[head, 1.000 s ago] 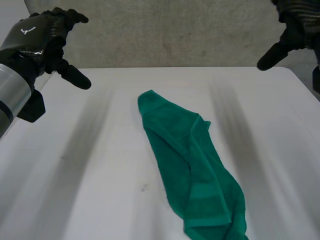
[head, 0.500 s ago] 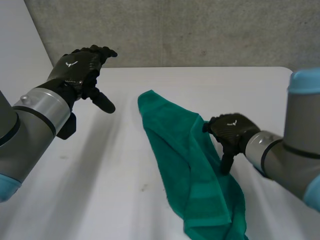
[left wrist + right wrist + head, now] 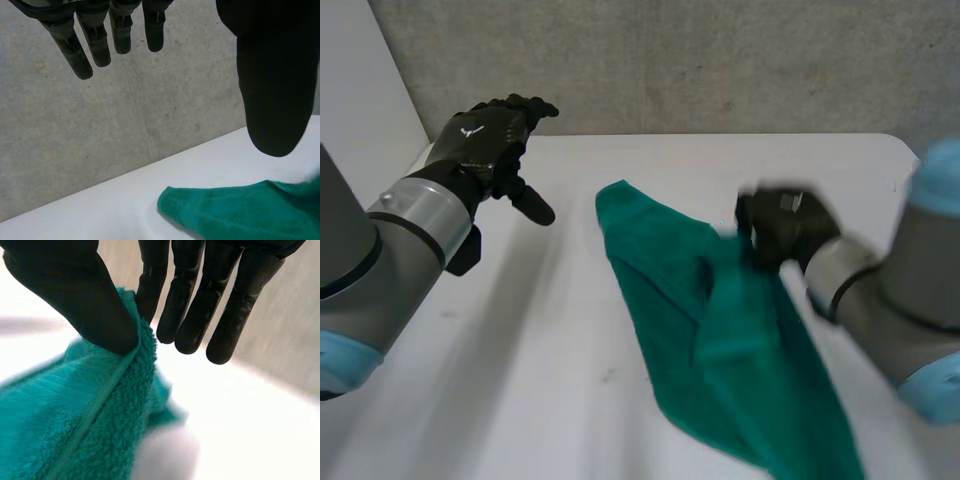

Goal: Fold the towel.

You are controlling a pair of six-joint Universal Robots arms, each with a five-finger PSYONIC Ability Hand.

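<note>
Your left hand [image 3: 480, 140] hovers at the upper left of the frame, spread wide and empty, well apart from the towel [image 3: 665, 275]. The towel lies mid-counter [image 3: 520, 380], its long axis running from upper centre down to lower right. Your right hand [image 3: 782, 225], right of centre, is the nearer one and is clamped in a pinch on the towel's right edge.

the towel [image 3: 660, 270] is cut off at its near end.

Head view: bright, even, diffuse light, white table [image 3: 620, 170] close to blown out. Left wrist view: towel [image 3: 225, 210] end throws a faint soft shadow; left hand [image 3: 270, 75] reads near-black against evenly lit concrete wall [image 3: 150, 110].
</note>
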